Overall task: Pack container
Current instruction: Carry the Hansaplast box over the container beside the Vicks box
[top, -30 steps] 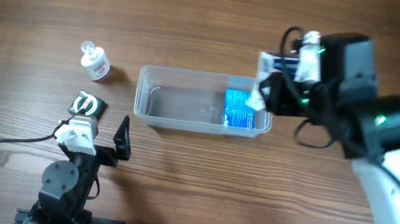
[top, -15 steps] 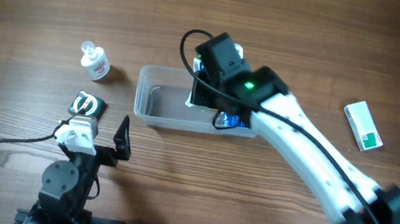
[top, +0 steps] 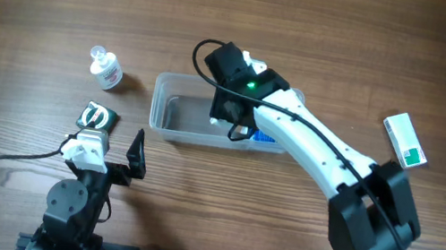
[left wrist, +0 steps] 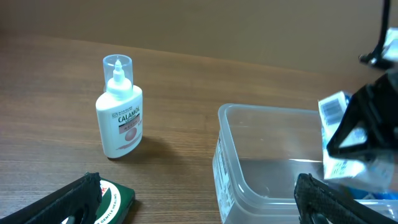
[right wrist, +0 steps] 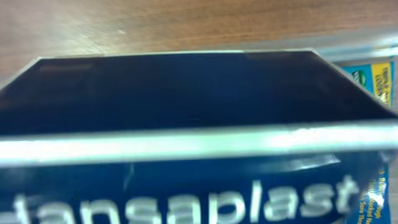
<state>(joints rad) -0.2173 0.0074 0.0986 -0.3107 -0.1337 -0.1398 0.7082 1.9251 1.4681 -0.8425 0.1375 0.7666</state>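
Note:
The container (top: 161,101) is a clear plastic tub at the table's middle; it also shows in the left wrist view (left wrist: 227,162). A light blue packet (top: 268,137) lies at its right end. My right gripper (top: 229,117) is over the container's middle, shut on a dark blue Hansaplast box (right wrist: 186,93) that fills the right wrist view and hides the fingers. From the left wrist view the box (left wrist: 339,134) hangs just inside the tub. My left gripper (top: 115,136) is open and empty, left of the container, beside a green box (top: 99,115).
A white Calamol bottle (top: 106,70) stands left of the container, also in the left wrist view (left wrist: 120,115). A white and green box (top: 406,140) lies at the far right. The green box (left wrist: 115,199) sits by my left finger.
My right arm has swung left from the container's right end to over its middle, carrying the dark blue box, then lowered a long way. The left arm has not moved.

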